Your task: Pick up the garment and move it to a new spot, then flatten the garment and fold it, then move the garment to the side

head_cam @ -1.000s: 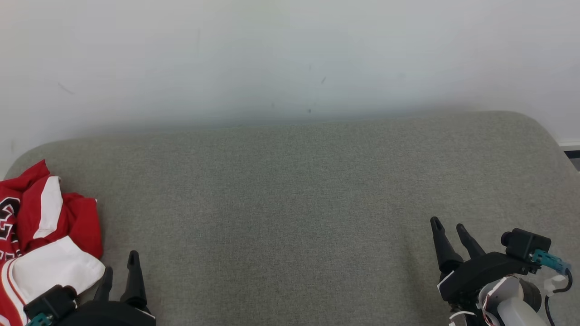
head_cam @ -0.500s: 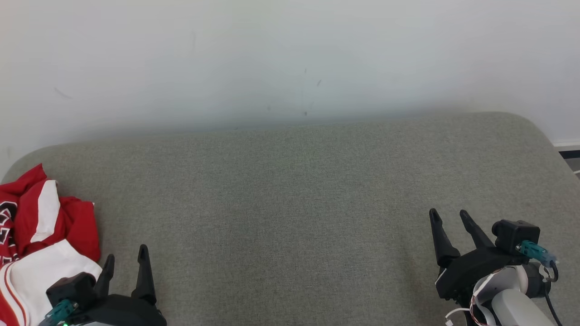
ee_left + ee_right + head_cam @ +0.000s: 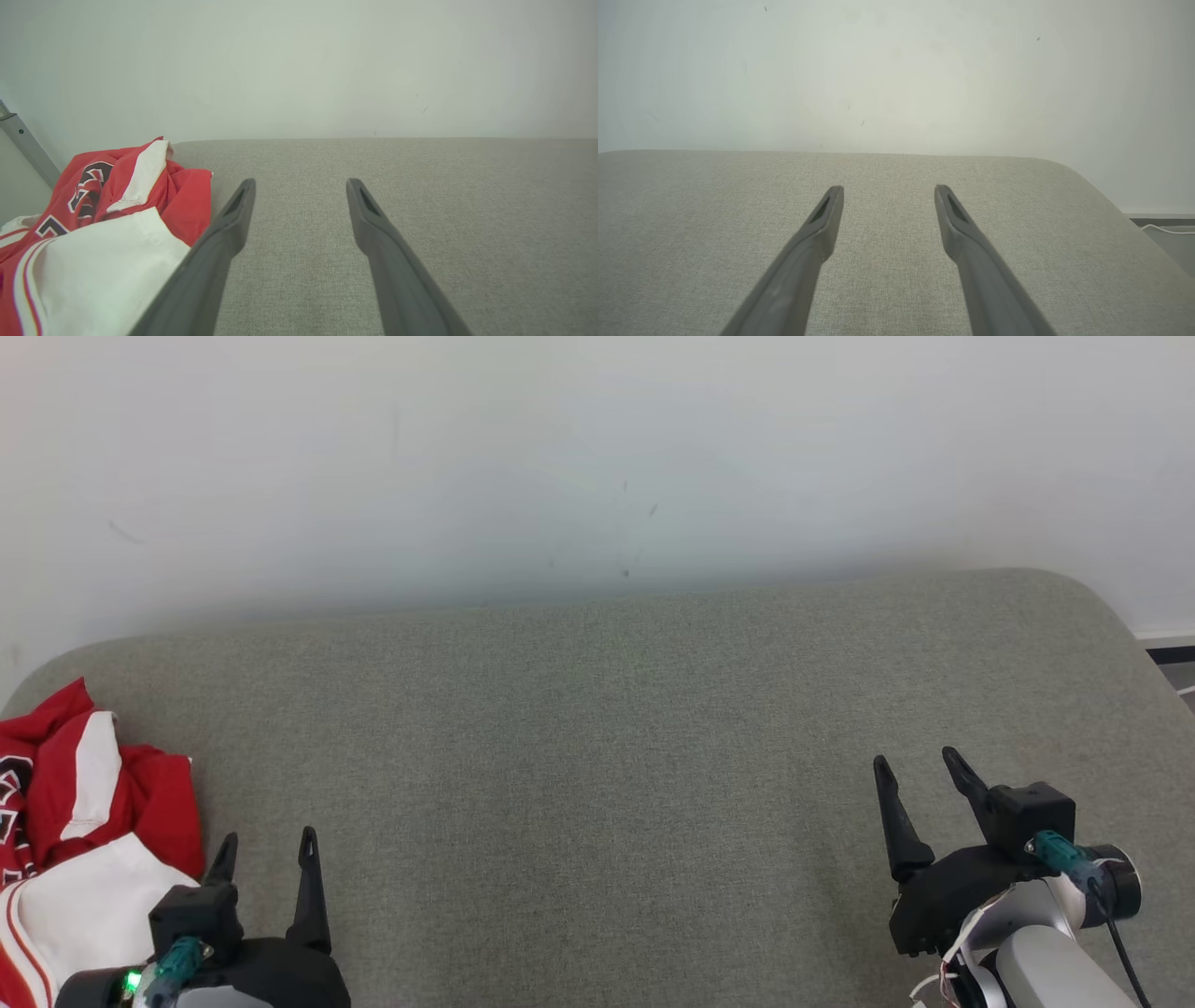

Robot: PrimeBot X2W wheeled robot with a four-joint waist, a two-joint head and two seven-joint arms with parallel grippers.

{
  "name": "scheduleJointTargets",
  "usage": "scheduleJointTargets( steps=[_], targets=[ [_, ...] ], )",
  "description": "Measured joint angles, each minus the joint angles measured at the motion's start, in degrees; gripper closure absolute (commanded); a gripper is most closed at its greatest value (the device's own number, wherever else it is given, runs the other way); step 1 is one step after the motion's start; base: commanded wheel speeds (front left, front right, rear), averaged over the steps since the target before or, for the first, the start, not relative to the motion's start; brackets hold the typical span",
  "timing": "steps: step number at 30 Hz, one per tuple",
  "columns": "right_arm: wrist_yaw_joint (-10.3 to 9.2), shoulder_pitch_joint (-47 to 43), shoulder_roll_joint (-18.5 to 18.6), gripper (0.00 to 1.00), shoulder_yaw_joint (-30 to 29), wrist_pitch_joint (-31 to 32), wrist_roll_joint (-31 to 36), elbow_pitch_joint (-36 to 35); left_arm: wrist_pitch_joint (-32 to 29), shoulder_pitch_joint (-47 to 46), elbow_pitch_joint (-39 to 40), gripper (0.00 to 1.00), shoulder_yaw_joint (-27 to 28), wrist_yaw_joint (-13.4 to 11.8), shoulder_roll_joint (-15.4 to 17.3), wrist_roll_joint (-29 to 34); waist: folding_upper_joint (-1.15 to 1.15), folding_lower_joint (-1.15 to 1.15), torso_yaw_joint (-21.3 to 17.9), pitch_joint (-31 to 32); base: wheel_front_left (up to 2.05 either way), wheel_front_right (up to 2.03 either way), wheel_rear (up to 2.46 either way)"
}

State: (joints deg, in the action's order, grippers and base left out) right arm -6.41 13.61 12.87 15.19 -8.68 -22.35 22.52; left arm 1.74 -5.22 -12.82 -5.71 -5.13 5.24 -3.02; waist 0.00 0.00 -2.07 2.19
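Both grippers are spread wide, and nothing is held in either. At the lower left of the head view, the left gripper is now shown with its two dark fingertips carried a little further up the view than a second ago. The tips are also brought level with each other, so the wrist appears to have been rolled. At the lower right, the right gripper is raised and levelled in the same way over the bare grey cushion. A slight drift of the marks on the wall is also noted, so the camera is judged to have moved, not the cloth.

The garment, a crumpled red and white sports top with dark lettering, is left in a heap at the far left end of the cushion, just beside the left gripper. In the left wrist view the garment is seen to the left of the near finger. Whether its white hem is brushed by that finger cannot be told, since the two overlap there.

For the task, the change is read as both arms being made ready. The first pick-up is not yet begun. The left gripper is the better placed for it, as the right gripper is well apart from the heap.
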Motion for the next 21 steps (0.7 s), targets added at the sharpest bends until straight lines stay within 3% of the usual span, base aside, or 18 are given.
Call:
scheduleJointTargets(
  steps=[6,21],
  targets=[
    [-0.7,0.05,0.52,0.0,0.92,-0.48,3.74,-0.02,-0.22,-0.04,0.92,0.0,-0.37,-0.46,0.31,5.03,0.0,0.0,0.09,0.01,0.0,0.0,0.0],
    [-0.64,-0.09,-0.22,0.0,-1.7,-0.41,-0.05,-0.76,-2.22,0.02,2.22,0.0,1.45,0.09,-0.01,1.54,0.0,0.0,0.21,-0.46,0.0,0.0,0.0]
  ],
)
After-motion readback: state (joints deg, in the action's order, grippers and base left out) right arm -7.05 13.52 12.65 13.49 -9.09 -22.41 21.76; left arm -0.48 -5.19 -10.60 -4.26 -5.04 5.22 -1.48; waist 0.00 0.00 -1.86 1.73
